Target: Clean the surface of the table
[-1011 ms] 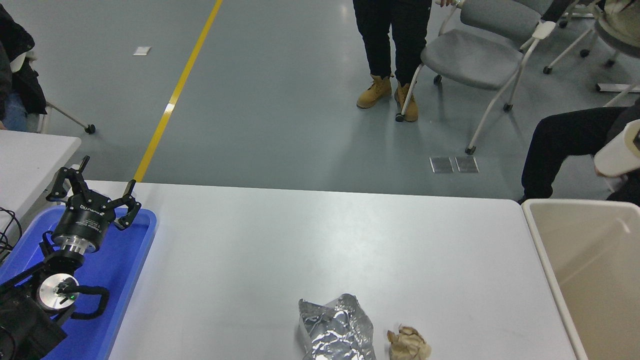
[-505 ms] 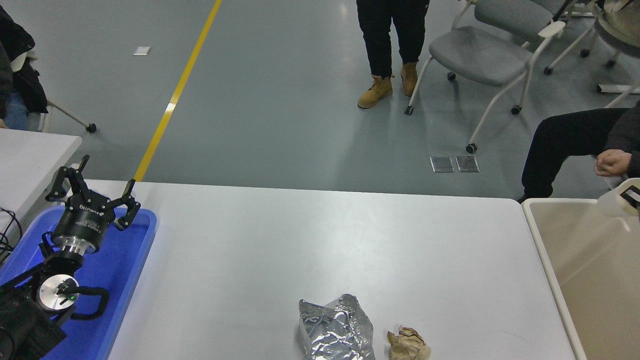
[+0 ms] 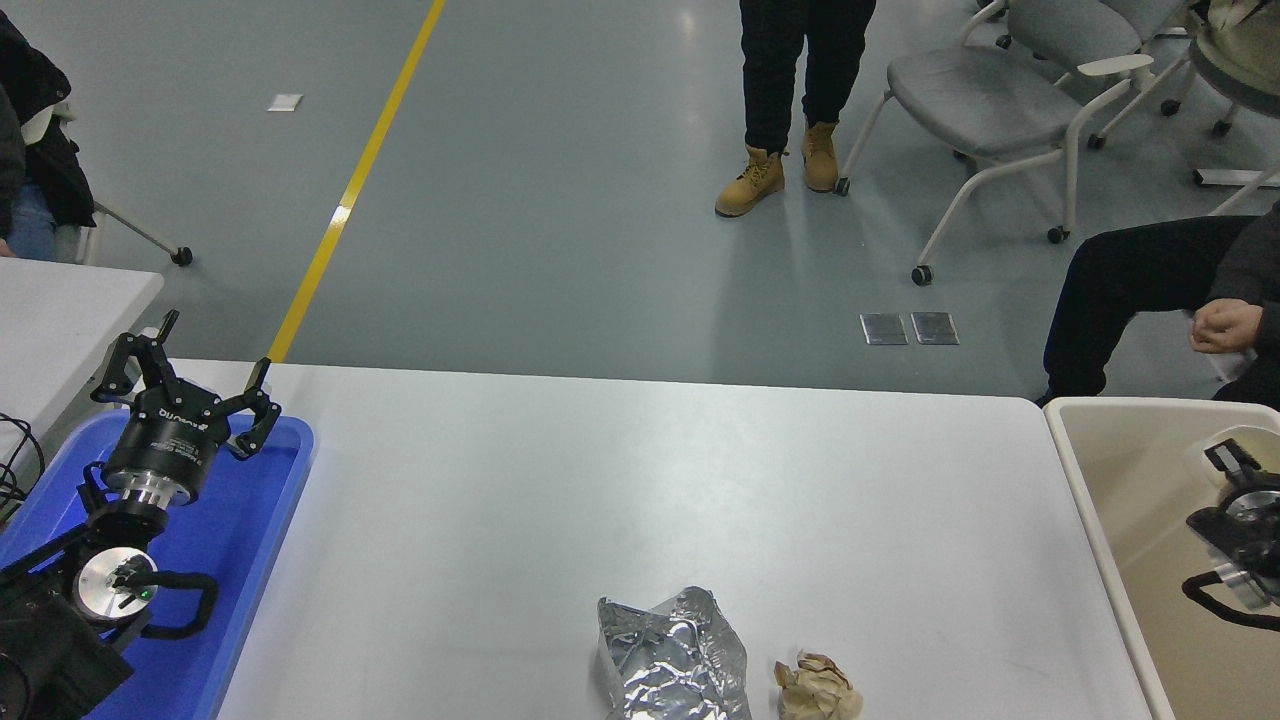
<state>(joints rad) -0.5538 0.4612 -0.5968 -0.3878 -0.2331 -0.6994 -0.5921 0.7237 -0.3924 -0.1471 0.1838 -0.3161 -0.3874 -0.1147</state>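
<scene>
With the foil bag [image 3: 673, 655] and paper wad [image 3: 817, 688] lying at the table [image 3: 640, 470] near edge, the right gripper [image 3: 1238, 500], its opening indiscernible, hangs over the bin [image 3: 1085, 480] and should approach low from the right, while the left gripper [image 3: 190, 385] sits parked, spread wide and empty.

Open room: the table surface [image 3: 620, 470] is bare across its middle and far edge.
Near edge: a crumpled foil bag [image 3: 672, 660] and a brown paper wad [image 3: 817, 689] lie just beside each other.
Left edge: a blue tray [image 3: 245, 520] with the left gripper [image 3: 190, 385] over it, fingers spread.
Right edge: a beige bin [image 3: 1085, 490]; the right gripper [image 3: 1235, 510] is inside its rim.
</scene>
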